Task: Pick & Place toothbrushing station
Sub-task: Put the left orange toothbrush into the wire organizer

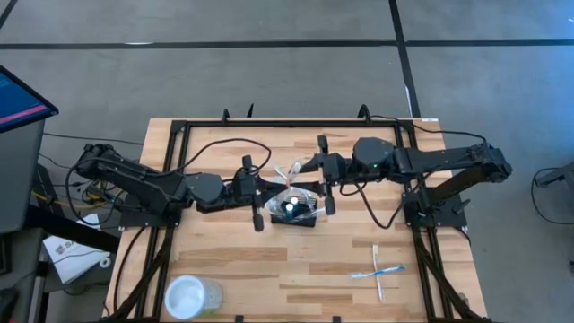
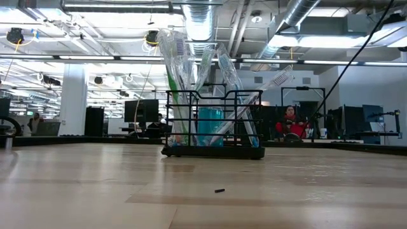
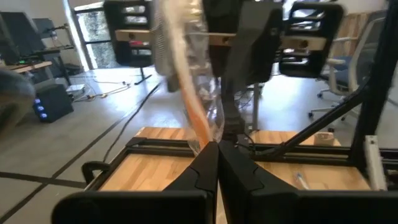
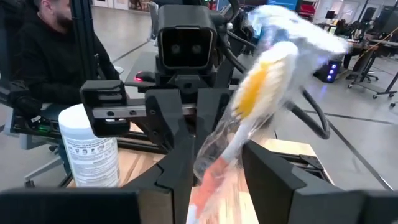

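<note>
The black wire caddy [image 1: 303,220] stands on its base at the table's middle, with several wrapped toothbrushes leaning upright in it; the low view shows it too [image 2: 213,152]. Both grippers hover over it, facing each other. My left gripper [image 1: 272,192], also in its wrist view [image 3: 217,155], is shut on a clear-wrapped toothbrush with an orange handle [image 3: 186,81]. My right gripper [image 1: 310,179], also in its wrist view [image 4: 217,162], is open, with one finger on either side of the same toothbrush [image 4: 249,106]. I cannot tell whether it touches the toothbrush. My left gripper pinches the wrapped toothbrush at its lower end [image 3: 208,142] between its two fingertips. The fingers come level from the table's left side. The toothbrush rises tilted above the fingers, its head end up.
A white round canister [image 1: 191,296] stands near the table's front left edge. Loose toothbrushes [image 1: 377,271] lie on the wood at the front right. A black frame [image 1: 179,126] runs around the table's edges. A person [image 4: 37,56] sits beyond the table.
</note>
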Controlling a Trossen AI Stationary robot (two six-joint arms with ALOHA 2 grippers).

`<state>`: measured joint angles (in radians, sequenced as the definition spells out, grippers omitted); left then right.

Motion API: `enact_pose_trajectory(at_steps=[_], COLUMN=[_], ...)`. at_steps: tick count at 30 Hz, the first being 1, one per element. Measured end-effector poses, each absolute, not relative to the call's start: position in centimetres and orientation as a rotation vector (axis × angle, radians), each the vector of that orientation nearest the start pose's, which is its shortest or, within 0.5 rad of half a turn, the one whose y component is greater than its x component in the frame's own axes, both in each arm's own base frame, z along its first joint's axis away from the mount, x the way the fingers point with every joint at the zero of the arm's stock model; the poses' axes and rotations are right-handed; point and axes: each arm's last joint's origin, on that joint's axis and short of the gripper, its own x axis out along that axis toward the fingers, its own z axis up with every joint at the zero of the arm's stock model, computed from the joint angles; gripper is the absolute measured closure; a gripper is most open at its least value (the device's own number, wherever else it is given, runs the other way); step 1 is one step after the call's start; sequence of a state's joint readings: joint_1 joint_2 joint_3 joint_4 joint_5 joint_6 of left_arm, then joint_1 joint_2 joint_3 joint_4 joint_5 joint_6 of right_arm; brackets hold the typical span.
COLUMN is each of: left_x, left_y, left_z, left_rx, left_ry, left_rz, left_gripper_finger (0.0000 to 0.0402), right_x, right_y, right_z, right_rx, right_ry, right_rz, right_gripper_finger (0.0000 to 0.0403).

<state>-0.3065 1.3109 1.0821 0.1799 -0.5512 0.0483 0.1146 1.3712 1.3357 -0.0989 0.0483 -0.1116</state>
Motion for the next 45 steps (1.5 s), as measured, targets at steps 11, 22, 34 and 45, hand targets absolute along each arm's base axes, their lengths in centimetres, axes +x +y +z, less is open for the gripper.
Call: enact_pose_trajectory(at_steps=[11, 22, 34, 45], left_x=[28.76, 28.79, 28.8, 28.23], left_y=[-7.58, -7.45, -7.43, -7.47], left_z=[35.72, 35.72, 35.67, 35.97], left_rx=[0.067, 0.067, 0.069, 0.074], left_ry=[0.047, 0.047, 0.053, 0.064], left_rz=[0.222, 0.226, 0.224, 0.226], left_gripper_finger=[0.0402, 0.0401, 0.0401, 0.0382], right_x=[30.99, 31.04, 30.94, 30.44], right_y=[3.44, 3.43, 3.51, 3.44], right_z=[40.29, 40.22, 40.21, 40.09], right_rx=[-0.12, -0.121, -0.115, -0.107], right_ry=[0.099, 0.103, 0.108, 0.149], right_rz=[0.072, 0.072, 0.102, 0.099], right_gripper_finger=[0.0297, 0.0347, 0.0396, 0.04])
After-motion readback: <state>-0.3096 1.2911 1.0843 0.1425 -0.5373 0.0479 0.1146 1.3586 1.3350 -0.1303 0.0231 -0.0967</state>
